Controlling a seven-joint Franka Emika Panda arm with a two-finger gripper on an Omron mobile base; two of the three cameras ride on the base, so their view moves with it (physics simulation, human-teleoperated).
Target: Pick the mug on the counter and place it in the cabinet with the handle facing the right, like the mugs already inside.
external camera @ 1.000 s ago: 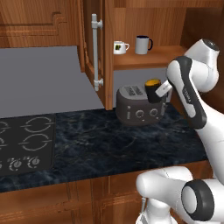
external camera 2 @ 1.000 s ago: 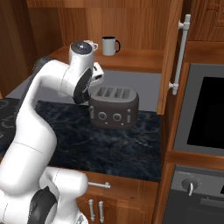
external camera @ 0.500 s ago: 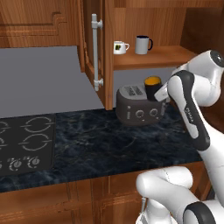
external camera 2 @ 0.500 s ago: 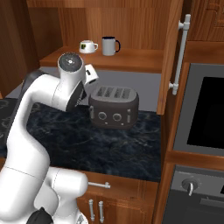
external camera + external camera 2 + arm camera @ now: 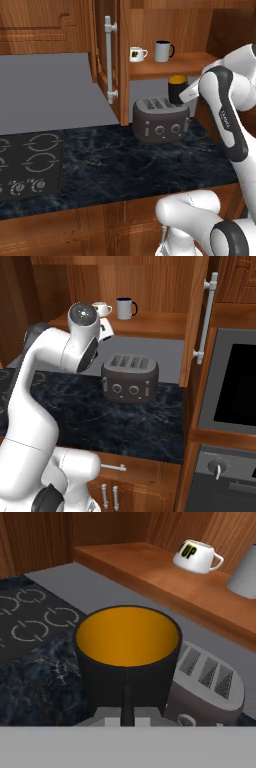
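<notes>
White arm bent at the elbow, hand (image 5: 127,709) raised, fingers clamped tight.

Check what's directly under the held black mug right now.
The mug, gripped by the shut gripper, hangs over the counter in front of the toaster, below the cabinet shelf. The mug's base and the spot beneath it are hidden by the mug's body.

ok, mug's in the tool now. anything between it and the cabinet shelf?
Nothing visible blocks it. The mug hangs in front of the toaster, just below the front edge of the shelf. The door stands open to the left. The white mug and grey mug sit at the shelf's left; its right part is bare.
</notes>
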